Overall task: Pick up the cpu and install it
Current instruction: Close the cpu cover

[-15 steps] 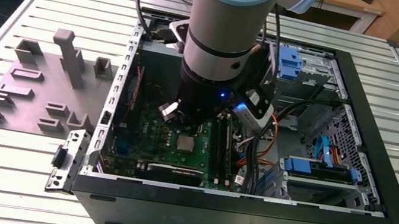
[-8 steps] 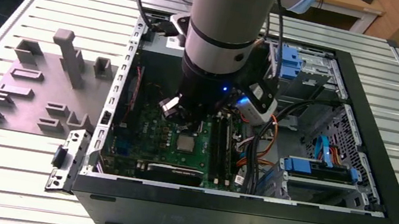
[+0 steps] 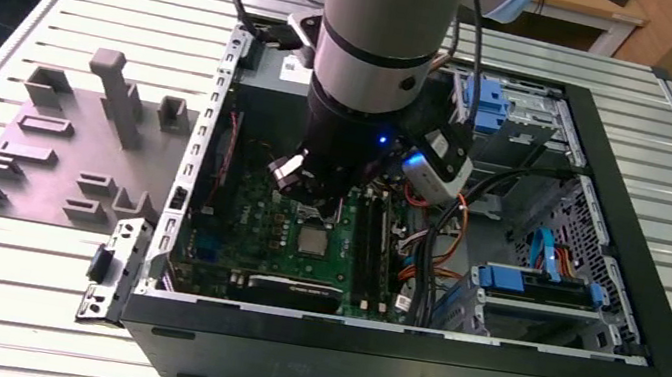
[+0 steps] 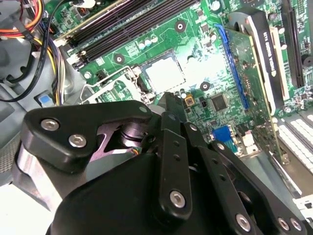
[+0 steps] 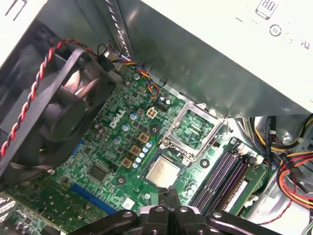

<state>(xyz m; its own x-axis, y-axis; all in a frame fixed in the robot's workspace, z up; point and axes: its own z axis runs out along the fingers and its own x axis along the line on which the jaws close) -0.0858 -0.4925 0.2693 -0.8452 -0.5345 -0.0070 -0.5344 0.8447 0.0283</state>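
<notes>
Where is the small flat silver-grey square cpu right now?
In the first wrist view, the cpu lies flat on the green motherboard, right beside the silver metal socket frame and near the black memory slots.

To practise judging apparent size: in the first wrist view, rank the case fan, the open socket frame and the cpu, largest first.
1. case fan, partly because nearest the camera
2. socket frame
3. cpu, clearly smaller than the frame

Just beyond the hand (image 5: 169, 195), an open socket frame (image 5: 191, 131) sits on the green motherboard (image 5: 110, 152); black fan (image 5: 49, 117) near, memory slots (image 5: 224, 172) beside.
</notes>
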